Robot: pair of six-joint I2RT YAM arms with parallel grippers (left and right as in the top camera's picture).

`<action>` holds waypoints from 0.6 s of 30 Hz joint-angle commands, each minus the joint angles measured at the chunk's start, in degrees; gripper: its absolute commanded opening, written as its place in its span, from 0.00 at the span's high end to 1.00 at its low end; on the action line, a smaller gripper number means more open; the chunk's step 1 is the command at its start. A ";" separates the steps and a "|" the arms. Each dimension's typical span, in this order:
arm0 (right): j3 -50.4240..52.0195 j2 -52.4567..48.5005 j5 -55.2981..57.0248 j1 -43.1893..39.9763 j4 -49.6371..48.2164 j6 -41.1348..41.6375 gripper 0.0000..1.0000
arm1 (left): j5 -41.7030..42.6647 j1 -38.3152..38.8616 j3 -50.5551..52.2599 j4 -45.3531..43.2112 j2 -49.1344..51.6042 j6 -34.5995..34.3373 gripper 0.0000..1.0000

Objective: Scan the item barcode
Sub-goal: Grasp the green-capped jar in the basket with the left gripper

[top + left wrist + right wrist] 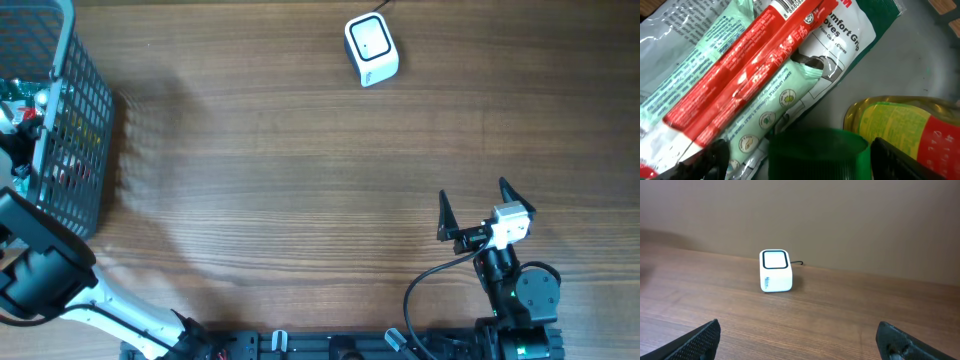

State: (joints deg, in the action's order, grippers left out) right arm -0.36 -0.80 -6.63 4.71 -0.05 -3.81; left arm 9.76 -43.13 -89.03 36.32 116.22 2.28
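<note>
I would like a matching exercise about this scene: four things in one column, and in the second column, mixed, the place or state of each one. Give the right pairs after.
1 scanner
2 plastic basket
3 green cap
4 right gripper

A between the fingers of the left gripper
B open, holding nothing
C at the left edge of the table
D white, on the far part of the table

Pairs: 1-D, 2-C, 3-A, 4-B

1. The worktop [300, 200] is brown wood grain, smooth and matt.
2. The scanner [371, 49] is white plastic, slightly glossy.
3. The basket [75, 120] is grey plastic with holes in it.
4. The red packet [745, 70] is glossy, crinkled film; the green cap [817, 152] is smooth plastic.
5. My right gripper [799, 340] has matt black fingers [700, 339].
</note>
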 commanded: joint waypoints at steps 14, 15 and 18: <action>0.07 0.00 -0.72 -0.28 -0.35 -0.33 0.00 | 0.24 -0.20 -0.04 6.64 -2.75 -2.78 0.20; 0.07 0.00 -0.72 -0.28 -0.35 -0.33 0.00 | 0.24 -0.20 0.13 6.58 -2.40 -2.75 0.20; 0.07 0.00 -0.72 -0.28 -0.35 -0.35 0.00 | 0.24 -0.20 1.14 5.92 -1.33 -2.69 0.20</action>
State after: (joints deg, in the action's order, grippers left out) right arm -0.34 -0.80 -6.63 4.71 -0.05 -3.79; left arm 9.74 -43.18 -88.99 42.83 113.91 0.27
